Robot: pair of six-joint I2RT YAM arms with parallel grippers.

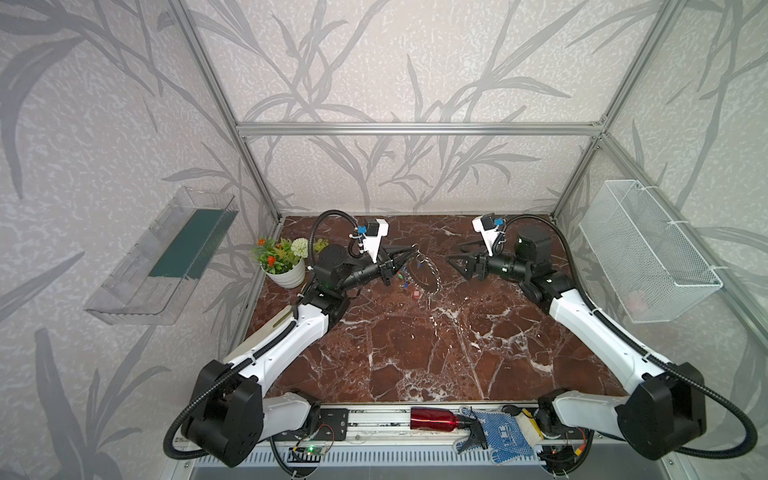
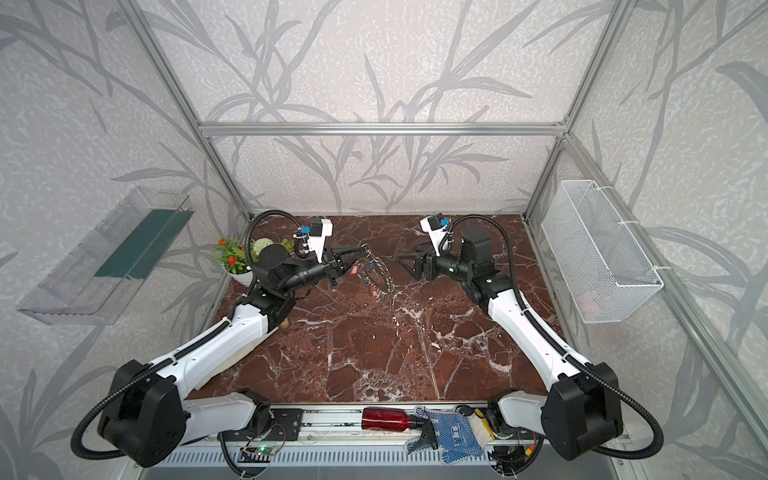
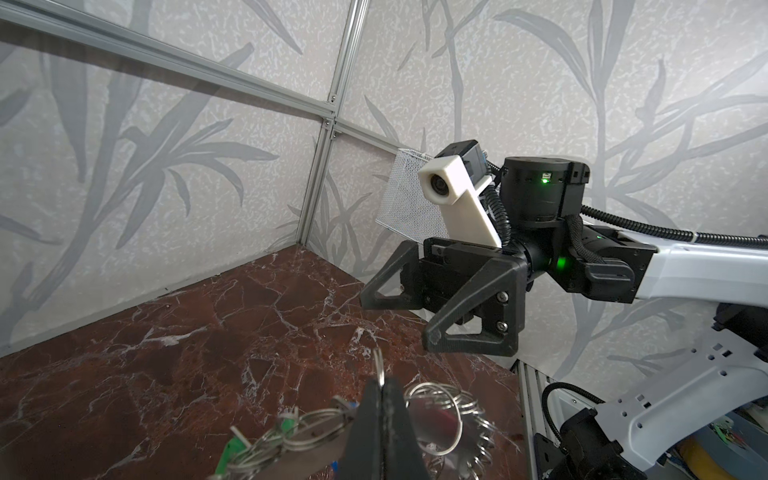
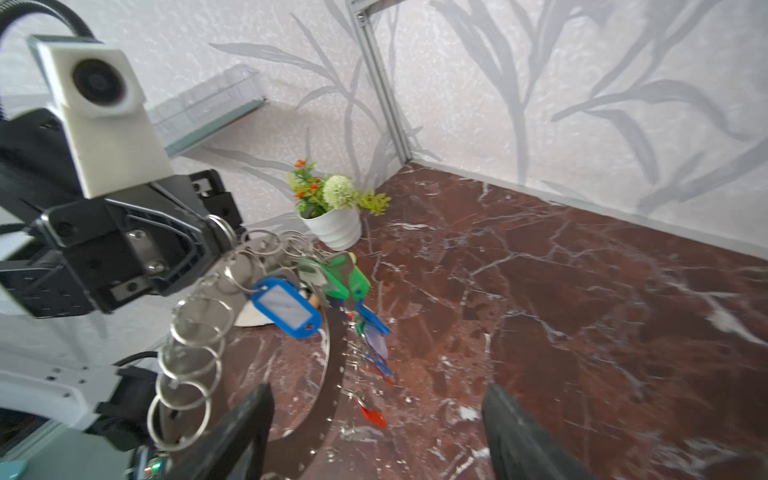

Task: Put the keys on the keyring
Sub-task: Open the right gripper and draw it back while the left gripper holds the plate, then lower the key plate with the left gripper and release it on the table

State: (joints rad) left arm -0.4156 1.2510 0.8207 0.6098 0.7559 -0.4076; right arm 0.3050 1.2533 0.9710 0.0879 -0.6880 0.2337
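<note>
Hanging keyring (image 1: 434,272) is pinched by the closed left gripper (image 1: 409,251); right gripper (image 1: 454,254) is spread wide, empty; keys (image 4: 286,307) are blurred.

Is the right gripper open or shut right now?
Open: the right gripper has its fingers spread wide apart in both wrist views, holding nothing.

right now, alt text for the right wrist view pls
The left hand grips the keyring, with keys on blue, green and red tags dangling from it over the marble table. The right hand, open, is in the foreground; a potted plant stands behind.
</note>
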